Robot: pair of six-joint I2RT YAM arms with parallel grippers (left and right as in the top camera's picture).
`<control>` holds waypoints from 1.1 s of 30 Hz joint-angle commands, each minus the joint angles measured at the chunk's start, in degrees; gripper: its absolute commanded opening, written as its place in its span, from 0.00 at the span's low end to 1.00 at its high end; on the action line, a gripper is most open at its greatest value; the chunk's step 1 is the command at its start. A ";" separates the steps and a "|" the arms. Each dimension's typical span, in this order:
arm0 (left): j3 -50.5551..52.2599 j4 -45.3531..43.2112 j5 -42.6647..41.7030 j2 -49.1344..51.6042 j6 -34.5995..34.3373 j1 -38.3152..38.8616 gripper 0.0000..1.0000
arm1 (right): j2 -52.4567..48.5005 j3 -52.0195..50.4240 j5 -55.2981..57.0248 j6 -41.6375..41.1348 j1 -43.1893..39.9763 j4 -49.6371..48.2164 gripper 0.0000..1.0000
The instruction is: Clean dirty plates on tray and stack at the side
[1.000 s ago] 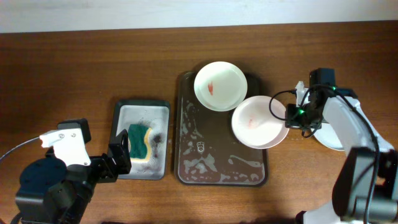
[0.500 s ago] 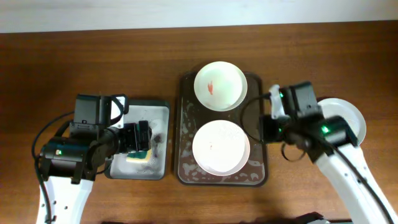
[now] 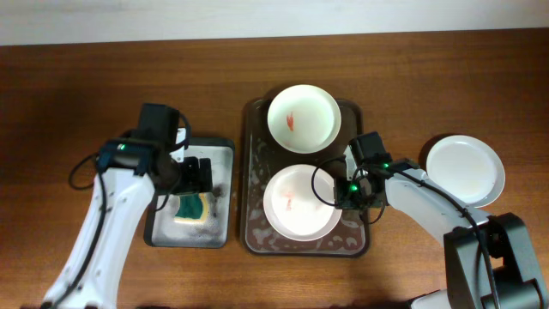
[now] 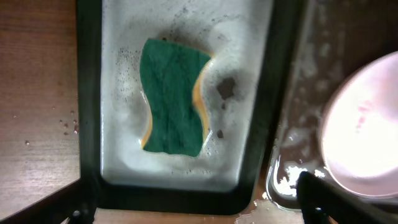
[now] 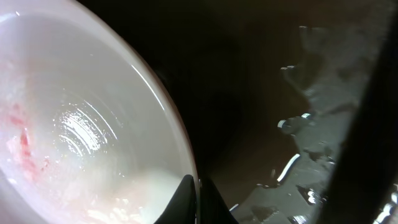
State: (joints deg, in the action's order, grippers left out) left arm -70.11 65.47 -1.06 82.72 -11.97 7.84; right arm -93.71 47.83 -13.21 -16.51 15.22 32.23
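A clean plate (image 3: 464,170) lies on the tabletop (image 3: 412,69) beside the tray (image 3: 260,163), which holds the smeared mint plate (image 3: 304,118) and pink plate (image 3: 300,203), whose rim the right gripper (image 3: 342,192) pinches, while the left gripper (image 3: 196,176) hangs spread over the sponge (image 4: 173,99).

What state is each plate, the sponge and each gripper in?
Mint plate: on tray, red smear.
Pink plate: on tray, smeared, rim gripped.
White plate: on table, looks clean.
Sponge: lying in small tray, untouched.
Left gripper: open above sponge.
Right gripper: shut on pink plate rim.

Both arms (image 3: 101,225) show white links, black joints, green lights.
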 commanded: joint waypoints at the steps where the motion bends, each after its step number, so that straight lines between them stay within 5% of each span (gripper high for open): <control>1: 1.51 -3.28 1.29 9.11 -0.81 -0.13 0.80 | -0.74 0.35 7.67 -5.25 0.07 0.98 0.04; 5: 1.84 -7.45 6.21 21.73 -0.83 -0.81 0.71 | -0.72 1.16 7.89 -5.44 0.09 2.38 0.04; 6: 2.27 -8.50 6.34 23.71 -0.83 -1.97 0.62 | -0.72 1.16 7.89 -5.44 0.07 2.78 0.04; 8: 4.66 -12.70 1.68 27.30 -0.74 -4.37 0.39 | -0.72 1.16 7.89 -5.42 0.07 3.02 0.04; 9: 5.68 -14.71 -0.59 28.46 -0.74 -4.66 0.12 | -0.72 1.16 7.87 -5.44 0.09 3.02 0.04; 10: 5.77 -15.87 -0.94 28.89 -0.74 -4.63 0.00 | -0.72 1.16 7.76 -5.44 0.09 3.02 0.04; 17: -7.76 -3.52 -8.61 18.18 4.26 -3.58 0.00 | -0.72 1.16 7.69 -5.40 0.09 3.37 0.04; 19: -9.25 -7.28 -18.88 13.03 4.22 3.32 0.00 | -0.72 1.16 7.67 -5.42 0.09 3.32 0.04; 21: -8.63 -12.50 -19.74 13.73 -0.35 9.81 0.00 | -0.72 1.16 7.43 -4.94 0.09 3.34 0.04; 28: -8.24 -33.59 -23.08 33.68 -14.73 30.64 0.00 | -0.72 1.14 6.16 -4.96 0.09 3.54 0.04; 33: -8.24 -30.14 -23.50 41.79 -18.38 32.20 0.00 | -0.72 1.14 6.16 -4.96 0.09 3.56 0.04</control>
State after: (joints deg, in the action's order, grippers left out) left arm -78.67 30.52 -25.02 119.63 -29.10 39.42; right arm -93.71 48.97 -8.40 -21.28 15.22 35.75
